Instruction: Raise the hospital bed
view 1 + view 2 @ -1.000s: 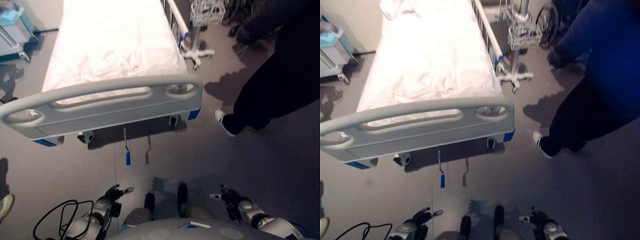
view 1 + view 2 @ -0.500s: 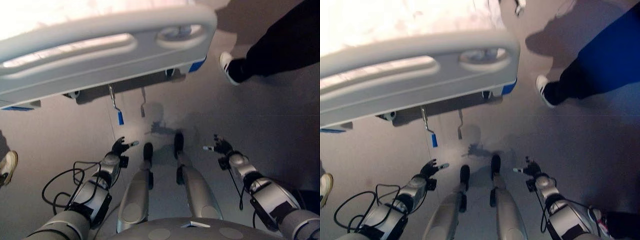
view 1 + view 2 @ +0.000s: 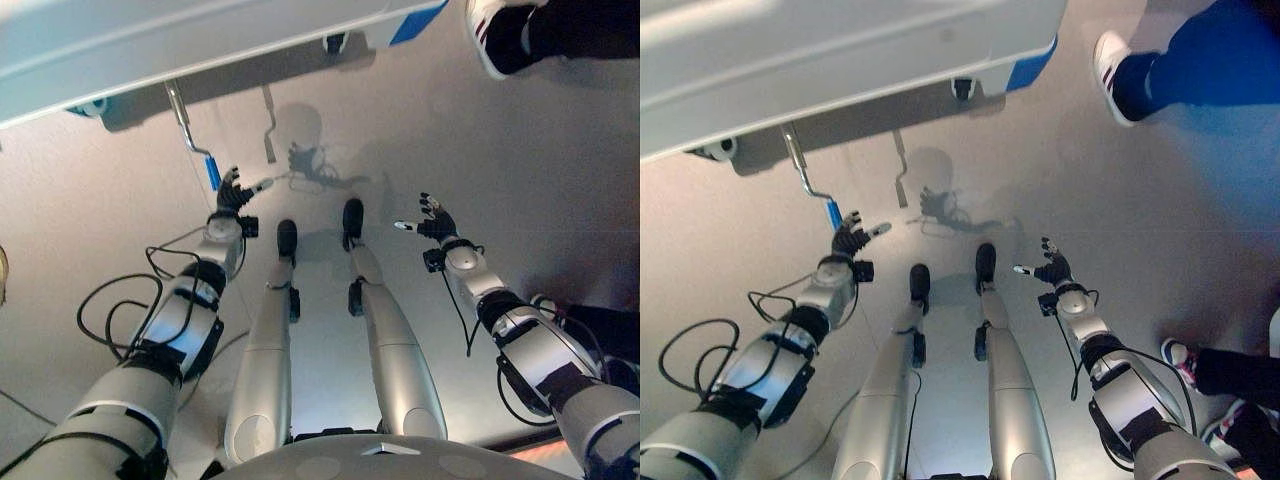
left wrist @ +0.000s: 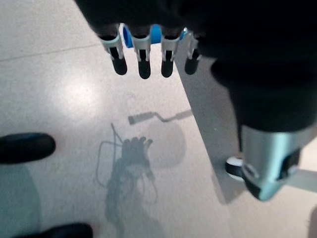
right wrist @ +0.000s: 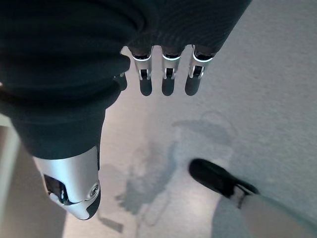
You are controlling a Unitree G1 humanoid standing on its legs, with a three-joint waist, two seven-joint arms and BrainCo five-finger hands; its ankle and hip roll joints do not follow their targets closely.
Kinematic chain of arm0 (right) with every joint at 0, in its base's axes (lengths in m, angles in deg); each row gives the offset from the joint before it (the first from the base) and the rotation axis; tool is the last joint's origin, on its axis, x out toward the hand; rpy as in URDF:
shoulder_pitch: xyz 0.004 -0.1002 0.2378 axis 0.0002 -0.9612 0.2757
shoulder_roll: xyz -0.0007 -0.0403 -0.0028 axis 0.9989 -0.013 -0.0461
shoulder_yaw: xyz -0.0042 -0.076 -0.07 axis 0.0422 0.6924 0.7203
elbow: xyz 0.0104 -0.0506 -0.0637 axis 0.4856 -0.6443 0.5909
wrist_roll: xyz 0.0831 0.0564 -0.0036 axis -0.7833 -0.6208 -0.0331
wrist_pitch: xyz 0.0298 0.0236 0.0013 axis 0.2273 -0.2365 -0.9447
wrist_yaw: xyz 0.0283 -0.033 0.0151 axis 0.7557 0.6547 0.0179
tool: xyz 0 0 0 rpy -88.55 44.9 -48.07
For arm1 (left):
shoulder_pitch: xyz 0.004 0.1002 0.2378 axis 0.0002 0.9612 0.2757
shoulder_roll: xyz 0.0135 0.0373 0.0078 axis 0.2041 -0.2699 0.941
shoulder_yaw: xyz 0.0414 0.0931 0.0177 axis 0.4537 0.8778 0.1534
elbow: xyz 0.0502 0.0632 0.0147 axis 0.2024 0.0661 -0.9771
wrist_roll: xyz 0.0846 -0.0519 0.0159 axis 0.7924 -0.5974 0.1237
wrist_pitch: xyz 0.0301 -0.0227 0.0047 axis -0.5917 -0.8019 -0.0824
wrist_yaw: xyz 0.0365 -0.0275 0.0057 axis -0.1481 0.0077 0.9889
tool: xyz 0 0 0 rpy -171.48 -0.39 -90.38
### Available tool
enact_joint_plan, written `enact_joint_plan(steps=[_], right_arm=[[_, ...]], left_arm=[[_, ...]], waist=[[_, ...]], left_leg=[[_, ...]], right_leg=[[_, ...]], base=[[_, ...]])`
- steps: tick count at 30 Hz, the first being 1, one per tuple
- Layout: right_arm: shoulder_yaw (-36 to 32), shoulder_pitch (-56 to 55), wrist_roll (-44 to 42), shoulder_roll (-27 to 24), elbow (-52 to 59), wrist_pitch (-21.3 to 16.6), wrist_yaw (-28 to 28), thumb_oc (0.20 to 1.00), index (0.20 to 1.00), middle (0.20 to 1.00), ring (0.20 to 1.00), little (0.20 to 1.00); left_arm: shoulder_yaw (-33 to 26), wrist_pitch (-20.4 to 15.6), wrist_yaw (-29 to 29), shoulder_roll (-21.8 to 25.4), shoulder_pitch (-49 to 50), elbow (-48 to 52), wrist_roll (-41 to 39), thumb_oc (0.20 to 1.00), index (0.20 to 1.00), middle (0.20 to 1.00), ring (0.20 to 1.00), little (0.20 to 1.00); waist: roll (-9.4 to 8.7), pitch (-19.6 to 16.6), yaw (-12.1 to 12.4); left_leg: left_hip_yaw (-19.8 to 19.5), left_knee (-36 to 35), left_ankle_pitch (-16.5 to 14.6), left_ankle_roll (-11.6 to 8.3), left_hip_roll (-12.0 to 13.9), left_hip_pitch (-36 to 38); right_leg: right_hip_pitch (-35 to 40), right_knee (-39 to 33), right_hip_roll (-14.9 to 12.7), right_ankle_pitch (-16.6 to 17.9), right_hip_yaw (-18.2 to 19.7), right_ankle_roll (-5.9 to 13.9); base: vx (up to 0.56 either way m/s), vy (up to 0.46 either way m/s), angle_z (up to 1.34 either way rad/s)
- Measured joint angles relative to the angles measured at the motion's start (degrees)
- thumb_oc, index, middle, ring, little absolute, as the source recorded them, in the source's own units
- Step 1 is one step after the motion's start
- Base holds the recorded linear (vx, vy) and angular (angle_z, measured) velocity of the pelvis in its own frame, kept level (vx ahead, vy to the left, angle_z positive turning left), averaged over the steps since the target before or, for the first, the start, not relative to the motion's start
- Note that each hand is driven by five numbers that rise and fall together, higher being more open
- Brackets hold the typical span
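Your left hand (image 3: 232, 193) reaches forward, fingers loosely spread, holding nothing, just short of the blue-tipped crank handle (image 3: 212, 172) hanging under the hospital bed (image 3: 150, 45). Your right hand (image 3: 433, 220), likewise relaxed, hovers over grey floor (image 3: 520, 180); a person's shoe (image 3: 492, 30) stands beyond it.

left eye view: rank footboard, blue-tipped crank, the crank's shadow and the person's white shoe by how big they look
1. Footboard, by far the largest, though cut off by the frame's edge.
2. Blue-tipped crank.
3. White shoe, partly cut off, so its place against the crank and its shadow is unsure.
4. The crank's shadow, shorter and thinner than the crank itself.
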Motion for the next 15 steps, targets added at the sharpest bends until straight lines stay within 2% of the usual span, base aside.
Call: enact_joint_plan(steps=[5, 15], right_arm=[[0.38, 0.13, -1.02, 0.02, 0.64, -0.26, -1.13, 1.0, 1.0, 1.0, 1.0, 1.0], [0.39, 1.25, -2.21, -0.13, 1.76, -1.56, -1.69, 1.0, 1.0, 1.0, 1.0, 1.0]], left_arm=[[0.04, 0.04, -0.61, 0.75, -1.3, -0.53, -1.34, 1.0, 1.0, 1.0, 1.0, 1.0], [0.02, 0.2, -0.69, 0.99, -3.09, -2.39, -1.33, 1.0, 1.0, 1.0, 1.0, 1.0]], waist=[[-0.17, 0.08, -1.15], [-0.31, 0.11, -1.41]], left_leg=[[-0.42, 0.98, -0.21, 0.04, -0.04, -1.88], [-0.29, 2.67, -0.79, 0.1, 0.04, -6.62]], right_leg=[[-1.21, -0.02, -0.06, -0.1, -0.25, 0.26], [-5.22, -0.1, 0.12, 0.54, -0.13, 0.15]], base=[[0.01, 0.01, 0.02], [0.01, 0.006, 0.0]])
